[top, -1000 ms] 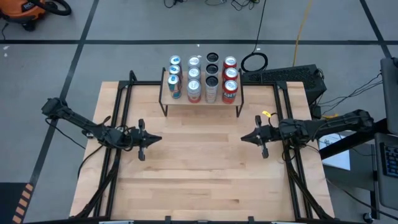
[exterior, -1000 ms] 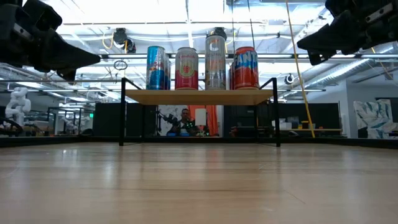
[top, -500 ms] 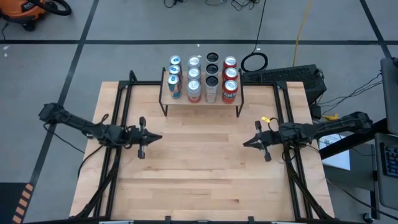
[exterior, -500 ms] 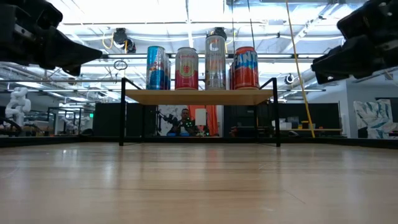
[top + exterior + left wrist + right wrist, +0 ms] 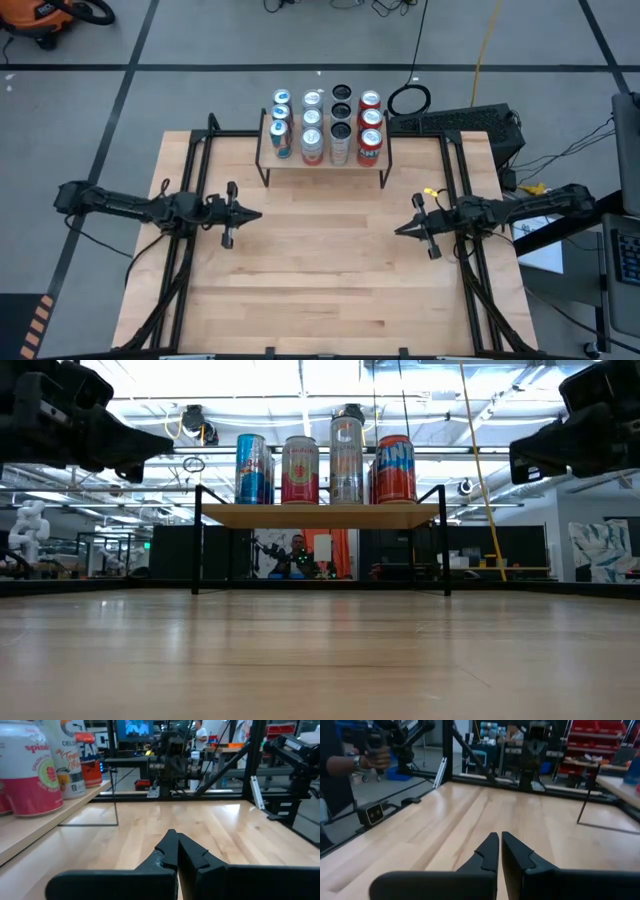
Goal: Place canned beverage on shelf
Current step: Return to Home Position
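The small shelf (image 5: 325,164) with a light wood top on thin black legs stands at the table's far middle. Several cans (image 5: 322,127) stand on it in rows, their bottoms on the top; the low view shows the front row (image 5: 325,468). My left gripper (image 5: 258,214) is shut and empty at the table's left, above the wood. My right gripper (image 5: 397,231) is shut and empty at the table's right. Both point toward the table's middle. The left wrist view shows the shelf edge with a pink can (image 5: 27,770).
Black metal rails (image 5: 190,180) run along the table's left and right sides. A small camera block (image 5: 371,813) sits at the table's near edge in the right wrist view. A person's hand (image 5: 375,757) shows beyond the table.
My left gripper has risen slightly and drawn a little toward the table's far edge, the arm straightening to level. My right gripper has moved toward the table's near edge and a little right. The cans and the shelf have stayed still.
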Controlling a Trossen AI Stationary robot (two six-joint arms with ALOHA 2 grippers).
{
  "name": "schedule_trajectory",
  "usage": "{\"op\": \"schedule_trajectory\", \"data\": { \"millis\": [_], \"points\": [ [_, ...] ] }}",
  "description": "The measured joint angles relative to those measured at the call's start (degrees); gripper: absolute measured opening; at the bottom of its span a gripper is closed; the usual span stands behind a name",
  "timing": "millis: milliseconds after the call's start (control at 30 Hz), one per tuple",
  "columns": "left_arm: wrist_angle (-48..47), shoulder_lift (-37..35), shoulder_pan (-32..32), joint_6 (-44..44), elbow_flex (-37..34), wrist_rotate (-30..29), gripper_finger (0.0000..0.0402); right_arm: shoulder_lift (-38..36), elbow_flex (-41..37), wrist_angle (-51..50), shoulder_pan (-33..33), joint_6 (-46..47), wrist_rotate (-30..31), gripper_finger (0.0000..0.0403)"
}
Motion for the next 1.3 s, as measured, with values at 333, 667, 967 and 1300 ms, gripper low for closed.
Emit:
{"op": "schedule_trajectory", "data": {
  "millis": [333,667,967,1300],
  "points": [
    [-0.87,0.0,4.93,0.29,-0.02,5.18,0.0,-5.49,-0.13,-2.2,-5.9,-4.13,-0.02,0.0],
    [-4.22,-2.03,8.3,-0.12,-0.02,8.21,0.0,-8.15,-0.19,-9.59,-9.03,-0.9,-0.31,0.0],
    [-14.74,-10.55,8.48,-0.14,-0.04,6.63,0.0,-10.99,-0.21,-10.9,-9.03,-0.45,-1.5,0.0],
    [-25.64,-21.98,8.48,-0.67,-0.04,6.0,0.0,-17.4,-0.23,-14.18,-10.02,-0.36,0.34,0.0]
  ]
}}
